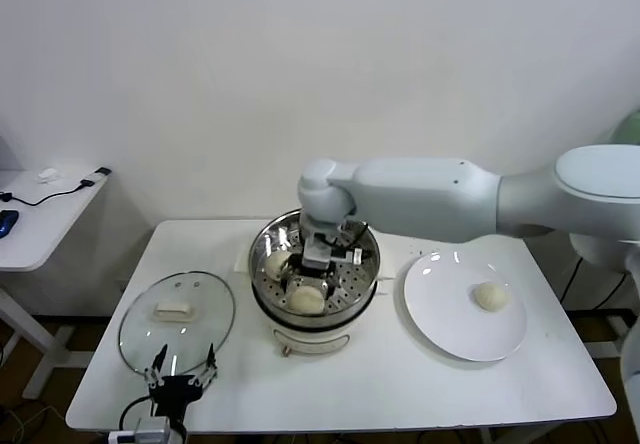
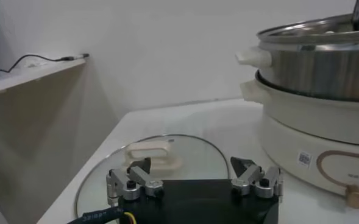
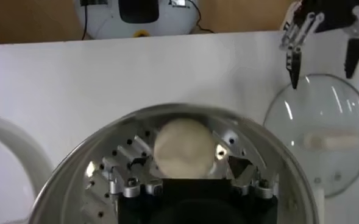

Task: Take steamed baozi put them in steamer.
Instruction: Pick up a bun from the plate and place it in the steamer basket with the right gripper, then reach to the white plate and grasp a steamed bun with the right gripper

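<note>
White tabletop [image 1: 400,384] carries the steamer [image 1: 365,289], whose far side the right arm hides. Right gripper [image 3: 182,173] sits spread around a baozi [image 3: 183,148]; left gripper [image 2: 194,182] idles open by the glass lid [image 2: 197,152].

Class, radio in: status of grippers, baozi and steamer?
Right gripper inside steamer, open around a baozi. Left gripper open, idle by lid. Another baozi in steamer; one on plate.

A: Steamer [image 1: 314,276], table [image 1: 400,384] centre. Contents?

B: Two baozi: one at 9 o'clock [image 1: 276,263], one at 6 o'clock [image 1: 306,300]. Right pincer [image 1: 318,264] is down inside, directly above the 6 o'clock bun; its fingers stand open.

A: At 3 o'clock of the pot?

B: White plate [image 1: 440,314], one baozi [image 1: 490,296] on its far-right part.

A: At 9 o'clock?

B: Glass lid [image 1: 178,320], flat. Left pincer [image 1: 181,376] at the lid's 6 o'clock edge, fingers spread.
</note>
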Robot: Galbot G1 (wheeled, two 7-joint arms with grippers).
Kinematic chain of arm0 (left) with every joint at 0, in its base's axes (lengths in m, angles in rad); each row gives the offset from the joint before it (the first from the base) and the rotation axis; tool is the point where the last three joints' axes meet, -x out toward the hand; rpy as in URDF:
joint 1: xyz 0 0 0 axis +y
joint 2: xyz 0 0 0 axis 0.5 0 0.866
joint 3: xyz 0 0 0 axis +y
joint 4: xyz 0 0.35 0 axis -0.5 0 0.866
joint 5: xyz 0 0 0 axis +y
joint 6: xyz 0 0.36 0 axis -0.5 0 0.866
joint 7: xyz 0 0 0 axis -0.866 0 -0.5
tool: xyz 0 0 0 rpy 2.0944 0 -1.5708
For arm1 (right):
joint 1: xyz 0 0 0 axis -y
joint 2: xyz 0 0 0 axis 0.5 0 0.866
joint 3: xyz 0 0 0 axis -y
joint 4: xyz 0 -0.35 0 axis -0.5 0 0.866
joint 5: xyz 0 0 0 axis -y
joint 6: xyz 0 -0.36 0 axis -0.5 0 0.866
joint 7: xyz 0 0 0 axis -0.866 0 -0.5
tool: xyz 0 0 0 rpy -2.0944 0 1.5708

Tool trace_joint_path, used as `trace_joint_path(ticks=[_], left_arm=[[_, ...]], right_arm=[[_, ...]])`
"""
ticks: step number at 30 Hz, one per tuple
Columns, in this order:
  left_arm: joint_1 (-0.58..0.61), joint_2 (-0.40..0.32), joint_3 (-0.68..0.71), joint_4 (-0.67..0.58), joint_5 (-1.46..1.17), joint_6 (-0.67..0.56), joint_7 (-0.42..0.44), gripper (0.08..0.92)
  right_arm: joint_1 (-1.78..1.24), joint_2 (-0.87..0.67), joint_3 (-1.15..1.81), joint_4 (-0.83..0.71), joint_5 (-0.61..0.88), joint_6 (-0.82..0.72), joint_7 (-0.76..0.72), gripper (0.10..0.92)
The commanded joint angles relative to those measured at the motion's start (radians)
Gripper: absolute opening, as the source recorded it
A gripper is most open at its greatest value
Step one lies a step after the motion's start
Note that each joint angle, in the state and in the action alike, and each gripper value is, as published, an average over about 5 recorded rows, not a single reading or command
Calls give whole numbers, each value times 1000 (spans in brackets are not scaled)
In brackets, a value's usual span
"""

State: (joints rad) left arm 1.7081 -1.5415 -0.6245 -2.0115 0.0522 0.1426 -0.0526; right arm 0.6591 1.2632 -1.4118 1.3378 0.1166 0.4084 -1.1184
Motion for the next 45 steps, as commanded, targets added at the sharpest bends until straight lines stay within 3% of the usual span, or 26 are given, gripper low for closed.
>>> trace_joint_path(ticks=[1,10,17,27,45], left_arm=[[-1,1,1,-3,1,0,1,823],[-7,9,1,-1,-6,-2,1,823],[-17,5,2,3,-8,-1,3,823],[-11,0,-15,2,-15,-10,3,823],[-7,-2,-17,13,-12,-5,1,823]], right_arm=[[162,-207,-12,-119,224,9,-128,823],[177,-507,-168,-235,262,-285,-155,823],[-33,-638,-88,-263,186,-390,-99,823],[-370,-620,202,-400,-7,-419,-38,823],[-578,-514,391,-505,-83,-466,72,823]])
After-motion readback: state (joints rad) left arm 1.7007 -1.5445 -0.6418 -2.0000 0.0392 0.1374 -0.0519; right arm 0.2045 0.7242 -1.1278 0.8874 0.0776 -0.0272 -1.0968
